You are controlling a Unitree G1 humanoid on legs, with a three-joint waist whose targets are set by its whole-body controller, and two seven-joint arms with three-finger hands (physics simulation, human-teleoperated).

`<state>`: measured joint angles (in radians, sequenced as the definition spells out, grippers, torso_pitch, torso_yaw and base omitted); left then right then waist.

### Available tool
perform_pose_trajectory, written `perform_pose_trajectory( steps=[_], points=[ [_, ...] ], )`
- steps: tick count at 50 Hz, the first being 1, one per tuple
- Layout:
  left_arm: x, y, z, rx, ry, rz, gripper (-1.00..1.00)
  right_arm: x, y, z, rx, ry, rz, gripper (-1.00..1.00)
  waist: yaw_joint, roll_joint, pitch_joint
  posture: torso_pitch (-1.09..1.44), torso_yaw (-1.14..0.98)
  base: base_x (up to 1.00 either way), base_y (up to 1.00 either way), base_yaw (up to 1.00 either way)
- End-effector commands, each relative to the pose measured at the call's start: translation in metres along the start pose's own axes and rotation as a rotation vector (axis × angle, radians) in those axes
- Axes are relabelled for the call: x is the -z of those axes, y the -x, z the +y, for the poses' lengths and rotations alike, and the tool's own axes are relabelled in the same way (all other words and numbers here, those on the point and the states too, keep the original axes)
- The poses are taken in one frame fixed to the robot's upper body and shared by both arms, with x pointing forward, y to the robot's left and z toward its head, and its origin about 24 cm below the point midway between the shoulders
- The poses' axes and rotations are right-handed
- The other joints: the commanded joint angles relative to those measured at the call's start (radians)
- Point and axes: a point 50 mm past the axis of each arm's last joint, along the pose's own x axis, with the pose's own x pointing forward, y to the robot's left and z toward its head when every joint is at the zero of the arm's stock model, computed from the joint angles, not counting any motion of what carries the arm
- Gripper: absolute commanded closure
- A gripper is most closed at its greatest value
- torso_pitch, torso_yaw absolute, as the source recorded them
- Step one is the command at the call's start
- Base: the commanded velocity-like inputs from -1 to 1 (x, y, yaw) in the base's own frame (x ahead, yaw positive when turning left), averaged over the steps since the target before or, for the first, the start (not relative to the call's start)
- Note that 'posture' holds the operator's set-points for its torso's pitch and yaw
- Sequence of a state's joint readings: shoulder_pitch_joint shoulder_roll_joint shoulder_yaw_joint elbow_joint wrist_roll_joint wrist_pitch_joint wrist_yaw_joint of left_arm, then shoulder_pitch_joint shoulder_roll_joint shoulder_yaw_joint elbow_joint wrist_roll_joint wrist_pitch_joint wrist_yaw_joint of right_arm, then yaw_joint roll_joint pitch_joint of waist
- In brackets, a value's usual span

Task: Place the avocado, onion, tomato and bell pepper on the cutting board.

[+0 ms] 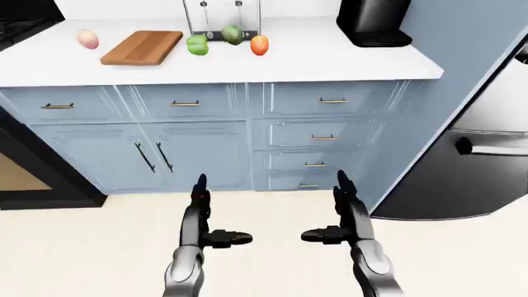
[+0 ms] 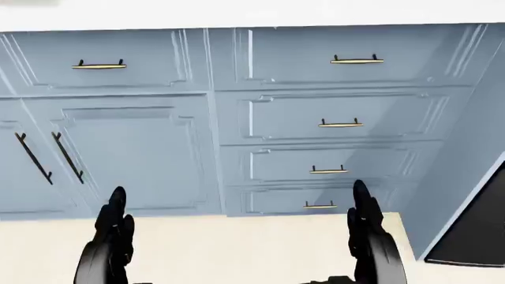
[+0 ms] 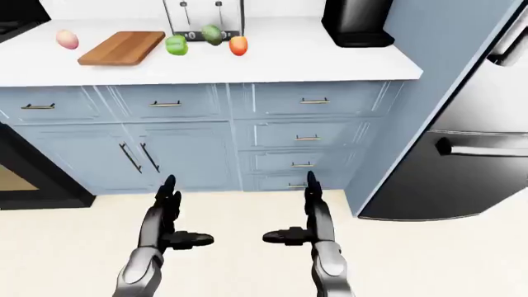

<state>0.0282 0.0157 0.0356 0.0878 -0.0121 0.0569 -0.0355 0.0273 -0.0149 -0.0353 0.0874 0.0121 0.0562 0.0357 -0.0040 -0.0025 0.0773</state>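
On the white counter point(image 1: 330, 59) at the top of the left-eye view lies a wooden cutting board point(image 1: 143, 47). A pink onion point(image 1: 87, 39) sits to its left. A green bell pepper point(image 1: 197, 45) sits just right of the board, a darker green avocado point(image 1: 233, 34) beyond it, and an orange-red tomato point(image 1: 259, 45) further right. My left hand point(image 1: 206, 213) and right hand point(image 1: 334, 210) are low in the view over the floor, far below the counter, both open and empty with fingers pointing up.
A toaster point(image 1: 221, 15) stands behind the vegetables and a black coffee machine point(image 1: 371, 23) at the counter's right. Blue cabinets and drawers point(image 1: 322, 136) are under the counter. A steel fridge point(image 1: 478, 142) stands at the right, a dark oven point(image 1: 25, 173) at the left.
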Motion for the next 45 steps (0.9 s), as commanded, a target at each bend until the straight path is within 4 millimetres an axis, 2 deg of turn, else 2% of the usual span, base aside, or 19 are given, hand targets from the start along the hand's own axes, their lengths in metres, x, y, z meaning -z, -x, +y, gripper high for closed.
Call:
perform_pose_trajectory(
  steps=[1, 2, 3, 5, 7, 14, 17, 21, 22, 24, 25, 26, 28, 35, 39, 41, 42, 44, 45],
  points=[
    [-0.034, 0.000, 0.007, -0.028, -0.061, -0.161, -1.00, -0.049, 0.005, -0.001, -0.011, 0.015, -0.194, -1.00, -0.002, -0.008, -0.001, 0.00, 0.00, 0.00, 0.00, 0.00],
    [-0.035, 0.001, 0.007, -0.030, -0.069, -0.162, -1.00, -0.051, 0.005, -0.002, -0.005, 0.018, -0.194, -1.00, 0.002, -0.008, -0.039, 0.00, 0.00, 0.00, 0.00, 0.00],
    [-0.038, 0.001, 0.009, -0.041, -0.078, -0.163, -1.00, -0.056, 0.006, -0.002, -0.005, 0.024, -0.212, -1.00, 0.009, -0.003, -0.063, 0.00, 0.00, 0.00, 0.00, 0.00],
    [-0.049, 0.002, 0.011, -0.048, -0.113, -0.176, -1.00, -0.064, 0.008, -0.003, 0.002, 0.021, -0.231, -1.00, 0.006, -0.004, -0.021, 0.00, 0.00, 0.00, 0.00, 0.00],
    [-0.061, 0.002, 0.011, -0.043, -0.139, -0.191, -1.00, -0.073, 0.009, -0.003, 0.001, 0.023, -0.249, -1.00, 0.006, -0.006, -0.069, 0.00, 0.00, 0.00, 0.00, 0.00],
    [-0.115, 0.002, 0.010, -0.032, -0.170, -0.283, -1.00, -0.131, 0.017, -0.003, -0.011, 0.048, -0.365, -1.00, 0.010, -0.005, -0.084, 0.00, 0.00, 0.00, 0.00, 0.00],
    [-0.146, -0.001, 0.013, -0.043, -0.188, -0.344, -1.00, -0.155, 0.012, -0.009, 0.003, 0.075, -0.405, -1.00, 0.009, -0.002, -0.087, 0.00, 0.00, 0.00, 0.00, 0.00],
    [-0.164, -0.004, 0.016, -0.048, -0.209, -0.385, -1.00, -0.181, 0.008, -0.014, 0.011, 0.082, -0.462, -1.00, 0.009, -0.003, -0.091, 0.00, 0.00, 0.01, 0.00, 0.00],
    [-0.170, -0.005, 0.019, -0.067, -0.212, -0.401, -1.00, -0.189, 0.008, -0.015, 0.021, 0.068, -0.486, -1.00, 0.008, 0.001, -0.108, 0.00, 0.00, 0.11, 0.00, 0.00],
    [-0.178, -0.005, 0.021, -0.071, -0.220, -0.412, -1.00, -0.198, 0.009, -0.015, 0.016, 0.070, -0.507, -1.00, 0.007, 0.005, -0.085, 0.00, 0.00, 0.23, 0.00, 0.00],
    [-0.181, -0.005, 0.022, -0.076, -0.215, -0.417, -1.00, -0.200, 0.007, -0.016, 0.023, 0.070, -0.510, -1.00, 0.007, 0.005, -0.060, 0.00, 0.00, 0.34, 0.02, 0.00],
    [-0.186, -0.004, 0.023, -0.084, -0.218, -0.431, -1.00, -0.204, 0.007, -0.016, 0.024, 0.069, -0.522, -1.00, 0.007, 0.003, -0.049, 0.00, 0.00, 0.33, 0.04, 0.00],
    [-0.196, -0.002, 0.025, -0.093, -0.222, -0.446, -1.00, -0.214, 0.009, -0.015, 0.023, 0.069, -0.548, -1.00, 0.006, -0.006, -0.042, 0.00, 0.00, 0.36, 0.04, 0.00],
    [-0.206, 0.005, 0.031, -0.116, -0.243, -0.463, -1.00, -0.230, 0.019, -0.016, 0.017, 0.051, -0.600, -1.00, 0.000, 0.005, -0.049, 0.00, 0.00, 0.36, 0.07, 0.00],
    [-0.207, 0.010, 0.033, -0.134, -0.254, -0.470, -1.00, -0.237, 0.025, -0.016, 0.011, 0.039, -0.626, -1.00, -0.011, 0.048, -0.045, 0.00, 0.00, 0.42, 0.16, 0.00],
    [-0.209, 0.013, 0.034, -0.143, -0.249, -0.478, -1.00, -0.240, 0.026, -0.016, 0.010, 0.034, -0.633, -1.00, -0.012, 0.090, -0.052, 0.00, 0.00, 0.50, 0.28, 0.00],
    [-0.209, 0.013, 0.035, -0.146, -0.250, -0.477, -1.00, -0.241, 0.026, -0.015, 0.007, 0.035, -0.635, -1.00, -0.001, 0.064, -0.044, 0.00, 0.00, 0.50, 0.27, 0.00],
    [-0.213, 0.017, 0.037, -0.154, -0.253, -0.485, -1.00, -0.244, 0.029, -0.015, 0.003, 0.031, -0.644, -1.00, -0.006, 0.070, -0.030, 0.00, 0.00, 0.50, 0.27, 0.00],
    [-0.214, 0.018, 0.038, -0.155, -0.255, -0.485, -1.00, -0.244, 0.029, -0.014, 0.005, 0.032, -0.644, -1.00, 0.001, 0.067, -0.036, 0.00, 0.00, 0.50, 0.28, 0.00]
  ],
)
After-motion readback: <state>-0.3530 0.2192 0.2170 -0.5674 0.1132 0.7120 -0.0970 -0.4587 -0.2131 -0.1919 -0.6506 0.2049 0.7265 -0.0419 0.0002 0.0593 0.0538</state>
